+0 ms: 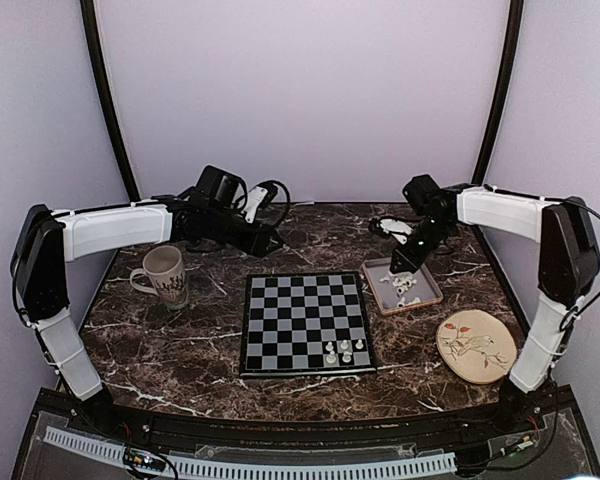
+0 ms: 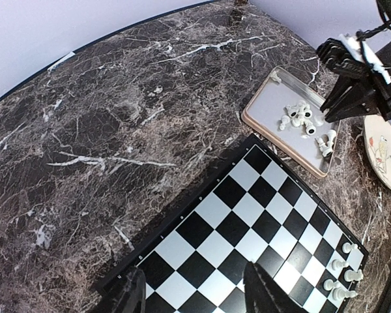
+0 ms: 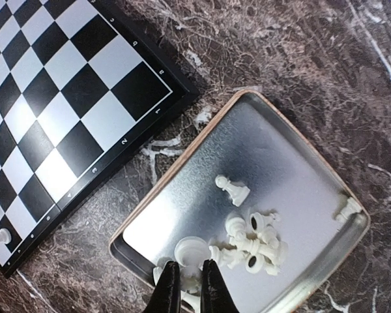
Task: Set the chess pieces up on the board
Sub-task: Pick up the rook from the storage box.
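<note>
**Visibility limits**
- In the top view the chess pieces (image 1: 404, 288) are too small to tell apart by type. The right arm covers the far part of the tray (image 1: 426, 300).
- In the top view the left gripper (image 1: 272, 240) is dark against the dark marble table (image 1: 180, 350), so its jaw spacing cannot be read there.
- The left wrist view cuts off the near corner of the board (image 2: 247, 215) and the bases of both fingers (image 2: 268, 290).
- The right wrist view shows the right side of the board only. Two pieces on the board sit partly cut off at the left edge of that view.

**End effectors**
- Left gripper: the jaws are spread, with nothing between them. It hangs above the board's far left part and touches nothing.
- Right gripper (image 3: 189, 266): the jaws are pressed almost together above the tray. A white piece (image 3: 190, 280) shows in the narrow gap and appears pinched. Its lower part is hidden by the fingers.

**Location of task items**
- The board lies flat at the table centre. A small group of pieces stands at its near right corner.
- The remaining pieces lie in the tray, just right of the board. Most form a tumbled cluster, one pawn stands apart, and one lies against the far rim.
- A mug (image 1: 163, 275) stands left of the board. A plate (image 1: 474, 345) lies near the tray, on its near side.
</note>
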Controlling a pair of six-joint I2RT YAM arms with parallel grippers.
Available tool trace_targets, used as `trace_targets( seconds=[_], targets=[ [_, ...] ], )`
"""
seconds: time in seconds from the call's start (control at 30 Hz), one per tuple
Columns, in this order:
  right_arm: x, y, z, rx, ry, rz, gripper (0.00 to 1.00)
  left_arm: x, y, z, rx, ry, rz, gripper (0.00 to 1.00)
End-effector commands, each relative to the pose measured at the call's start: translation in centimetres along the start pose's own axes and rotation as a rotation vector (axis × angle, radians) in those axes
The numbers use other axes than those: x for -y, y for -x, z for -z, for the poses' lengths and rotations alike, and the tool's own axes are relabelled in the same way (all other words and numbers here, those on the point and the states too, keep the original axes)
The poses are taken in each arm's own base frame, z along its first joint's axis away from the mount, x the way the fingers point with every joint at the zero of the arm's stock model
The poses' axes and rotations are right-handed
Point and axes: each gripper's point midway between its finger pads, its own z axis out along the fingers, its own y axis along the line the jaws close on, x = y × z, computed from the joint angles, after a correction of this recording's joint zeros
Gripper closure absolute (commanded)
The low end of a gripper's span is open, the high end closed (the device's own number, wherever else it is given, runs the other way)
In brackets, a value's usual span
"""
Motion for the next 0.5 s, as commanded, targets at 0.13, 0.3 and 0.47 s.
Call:
trace_targets(
  seconds=[0.13, 0.3, 0.47],
  targets=[
    [-6.7, -0.4, 3.7, 0.060, 0.006, 0.234, 0.92, 0.8, 1.0, 0.5, 0.017, -0.025, -0.003, 0.47],
    [-12.7, -2.6, 3.9, 0.046, 0.037, 0.412, 0.92, 0.7, 0.8, 0.2, 0.013, -0.024, 0.000, 0.47],
    [-17.5, -5.6, 3.3, -0.004, 0.164, 0.498, 0.91, 0.7, 0.7, 0.0, 0.006, -0.028, 0.006, 0.47]
  ],
)
